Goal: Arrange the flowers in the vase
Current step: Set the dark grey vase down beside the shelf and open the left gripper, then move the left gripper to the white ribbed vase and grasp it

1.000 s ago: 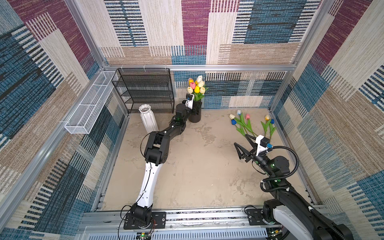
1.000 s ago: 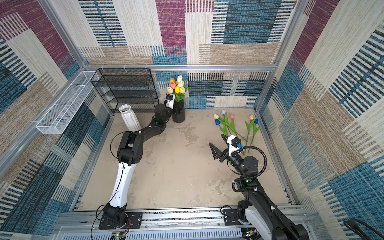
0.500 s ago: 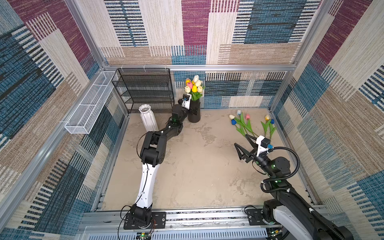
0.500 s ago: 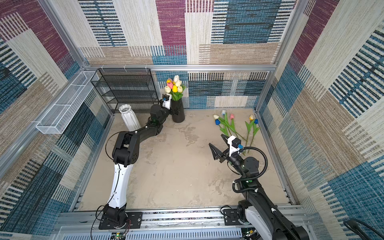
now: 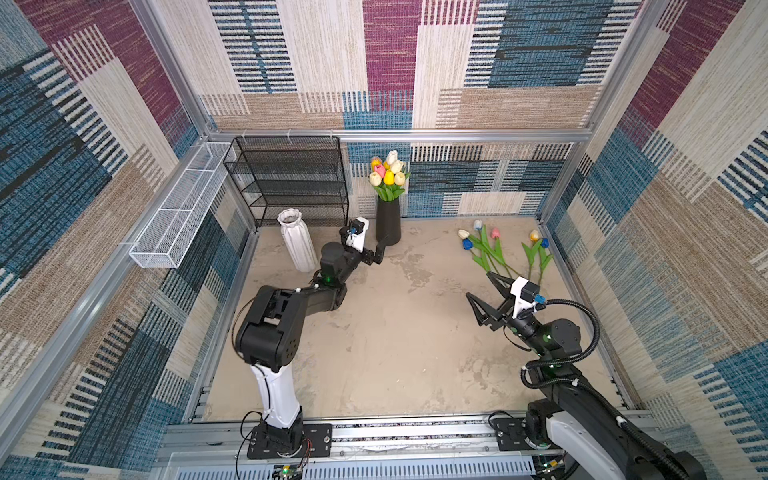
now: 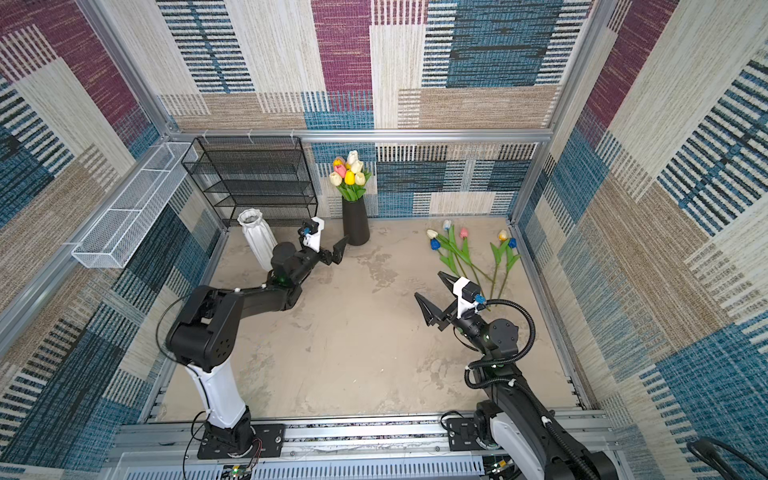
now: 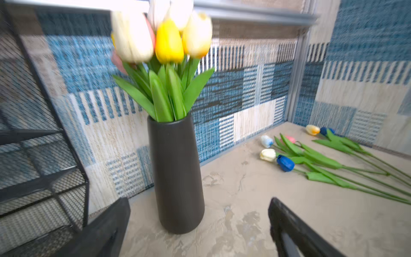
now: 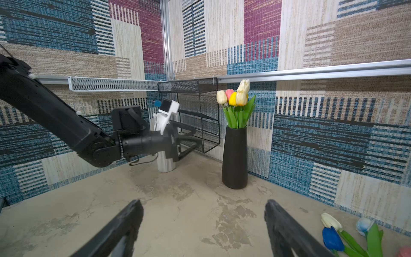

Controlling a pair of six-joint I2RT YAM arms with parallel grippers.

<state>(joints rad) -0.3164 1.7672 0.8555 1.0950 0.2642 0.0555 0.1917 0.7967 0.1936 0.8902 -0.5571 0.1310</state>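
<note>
A black vase (image 5: 388, 224) (image 6: 355, 224) stands at the back of the table and holds several flowers (image 5: 388, 176) (image 7: 169, 42) with cream, yellow and pink heads. More flowers (image 5: 484, 249) (image 6: 453, 249) lie flat at the back right, and a smaller group (image 5: 537, 253) lies beside them. My left gripper (image 5: 368, 249) (image 7: 198, 200) is open and empty, well above the table, short of the vase's upper part. At the right, my right gripper (image 5: 478, 284) (image 8: 202, 201) hangs open and empty, just short of the stem ends of the lying flowers.
A white ribbed vase (image 5: 297, 243) stands left of the left gripper. Behind it is a black mesh shelf (image 5: 291, 178). A white wire basket (image 5: 183, 208) hangs on the left wall. Walls enclose the table on three sides.
My left gripper has moved back from the flower heads to short of the vase's upper part, its jaws wider apart. The right arm has stayed put.
</note>
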